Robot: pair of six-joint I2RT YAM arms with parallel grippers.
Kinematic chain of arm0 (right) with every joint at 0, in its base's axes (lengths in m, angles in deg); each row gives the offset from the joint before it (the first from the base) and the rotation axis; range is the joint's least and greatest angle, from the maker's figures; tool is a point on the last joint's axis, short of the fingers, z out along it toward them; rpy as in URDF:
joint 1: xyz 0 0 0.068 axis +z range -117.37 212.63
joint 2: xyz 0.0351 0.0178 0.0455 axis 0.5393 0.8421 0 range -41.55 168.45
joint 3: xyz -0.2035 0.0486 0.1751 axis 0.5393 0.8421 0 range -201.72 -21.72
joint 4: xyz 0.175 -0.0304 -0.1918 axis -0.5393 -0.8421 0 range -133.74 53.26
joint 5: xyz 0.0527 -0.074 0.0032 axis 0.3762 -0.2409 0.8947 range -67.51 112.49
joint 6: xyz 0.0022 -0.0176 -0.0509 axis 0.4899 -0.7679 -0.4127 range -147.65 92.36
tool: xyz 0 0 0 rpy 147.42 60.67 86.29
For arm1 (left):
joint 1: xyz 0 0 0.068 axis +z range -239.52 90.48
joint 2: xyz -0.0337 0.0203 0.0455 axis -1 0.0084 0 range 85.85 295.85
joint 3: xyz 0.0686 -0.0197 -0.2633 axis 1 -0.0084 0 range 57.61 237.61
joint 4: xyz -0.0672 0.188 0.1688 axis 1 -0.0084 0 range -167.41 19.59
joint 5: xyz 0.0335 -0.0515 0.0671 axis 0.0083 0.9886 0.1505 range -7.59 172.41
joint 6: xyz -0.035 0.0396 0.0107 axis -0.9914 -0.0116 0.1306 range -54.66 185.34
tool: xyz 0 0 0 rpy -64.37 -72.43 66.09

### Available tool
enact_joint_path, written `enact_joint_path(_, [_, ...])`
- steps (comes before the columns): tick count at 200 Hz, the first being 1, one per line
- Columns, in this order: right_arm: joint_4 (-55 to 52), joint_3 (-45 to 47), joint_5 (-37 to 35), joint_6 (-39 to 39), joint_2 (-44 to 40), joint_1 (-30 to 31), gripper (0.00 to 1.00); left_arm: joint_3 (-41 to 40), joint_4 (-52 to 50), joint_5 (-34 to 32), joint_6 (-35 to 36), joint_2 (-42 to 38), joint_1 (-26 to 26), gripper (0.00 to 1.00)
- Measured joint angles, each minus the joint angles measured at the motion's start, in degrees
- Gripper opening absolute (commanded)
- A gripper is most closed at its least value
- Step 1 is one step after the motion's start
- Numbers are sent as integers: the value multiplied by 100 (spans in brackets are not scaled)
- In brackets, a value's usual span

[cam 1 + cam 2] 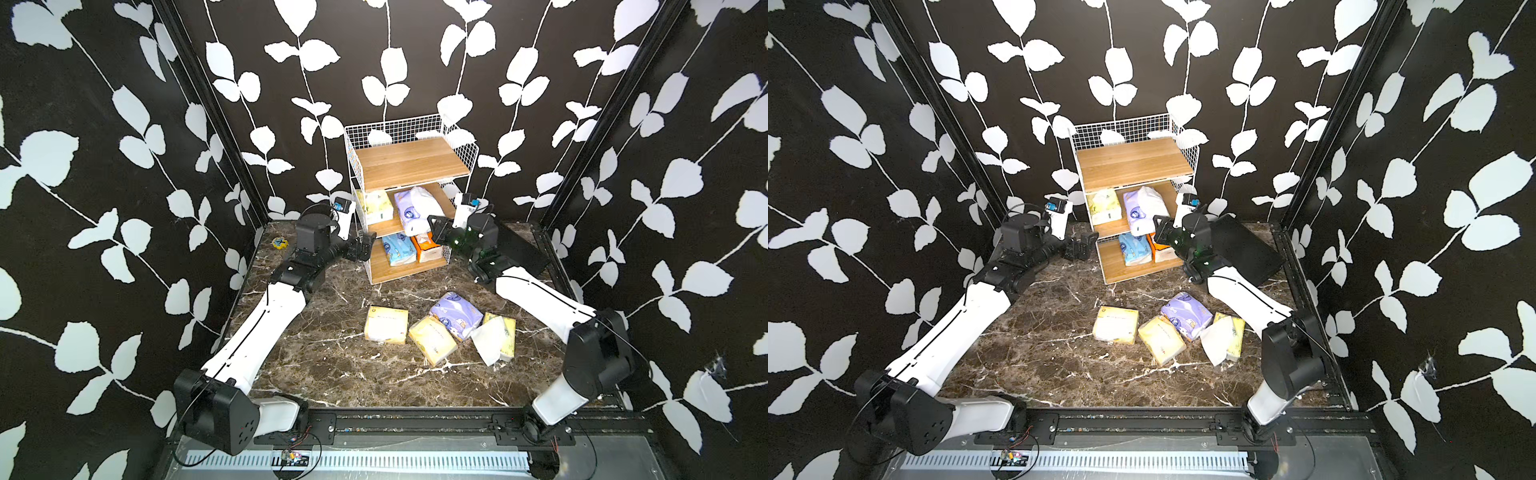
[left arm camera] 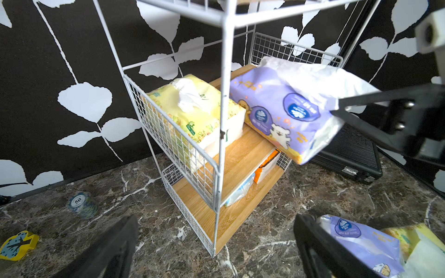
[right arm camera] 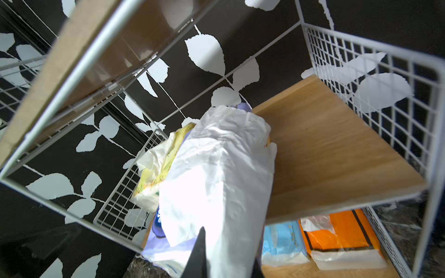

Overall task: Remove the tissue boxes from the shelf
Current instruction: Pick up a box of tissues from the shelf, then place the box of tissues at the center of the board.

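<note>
The shelf [image 1: 411, 162] stands at the back in both top views, its top board bare. Its middle tier holds a pale yellow tissue pack [image 1: 376, 206] and a lavender-white pack [image 1: 417, 210]. That lavender pack [image 2: 284, 106] is tilted and juts past the tier's front edge. My right gripper [image 3: 226, 260] is shut on its near end. A light blue pack [image 1: 399, 248] and an orange box [image 1: 428, 247] lie on the bottom tier. My left gripper [image 1: 365, 247] is open and empty beside the shelf's lower left corner [image 2: 218, 216].
On the marble table in front of the shelf lie three yellow packs [image 1: 386, 325] [image 1: 432, 338] [image 1: 498, 336] and a lavender pack [image 1: 455, 313]. A flat black case [image 1: 519, 245] sits right of the shelf. A small yellow clock [image 2: 16, 245] and a chip stack [image 2: 81, 204] lie at the left.
</note>
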Motion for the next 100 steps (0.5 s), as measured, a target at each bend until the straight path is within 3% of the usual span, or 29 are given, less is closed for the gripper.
enact_joint_path(100, [-612,1996,391,-514,-2173,22,0,-22,4,-81,9,-11,0,99])
